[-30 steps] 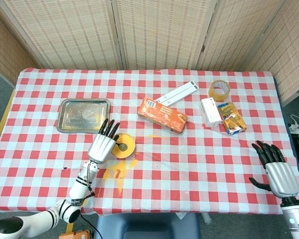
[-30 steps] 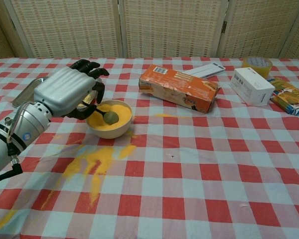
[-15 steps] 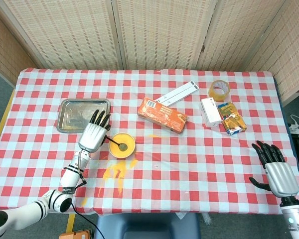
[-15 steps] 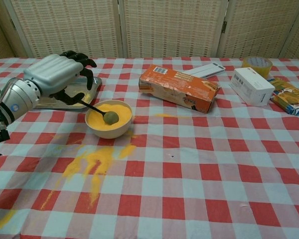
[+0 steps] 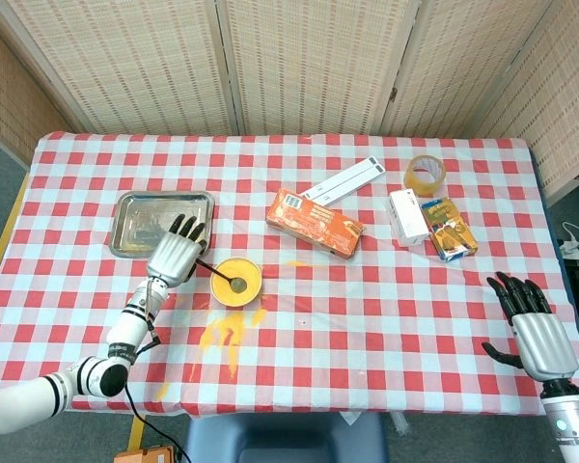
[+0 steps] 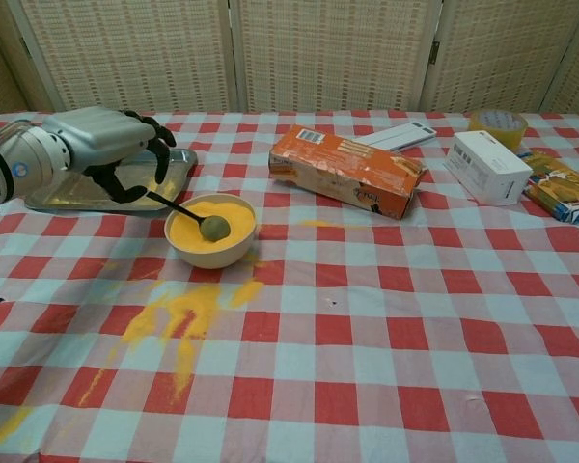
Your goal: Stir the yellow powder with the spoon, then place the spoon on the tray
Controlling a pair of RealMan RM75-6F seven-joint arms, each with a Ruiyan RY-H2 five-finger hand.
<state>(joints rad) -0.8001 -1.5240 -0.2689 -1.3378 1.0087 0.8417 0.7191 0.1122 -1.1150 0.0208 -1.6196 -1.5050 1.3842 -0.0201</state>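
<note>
A cream bowl of yellow powder stands left of the table's middle, also seen as the bowl in the head view. The dark spoon lies with its head in the powder and its handle leaning up and left over the rim; the spoon shows the same from above. My left hand hovers over the metal tray's near right corner, fingers loosely curved, just off the handle's end and holding nothing. The left hand overlaps the tray. My right hand hovers open at the near right edge.
Spilled yellow powder streaks the checked cloth in front of the bowl. An orange box lies right of the bowl. A white box, a colourful packet, a tape roll and a white strip sit at the back right.
My left hand has drawn back left from the bowl toward the tray, leaving the spoon standing in the powder. Bowl, spoon and right hand have not moved.
</note>
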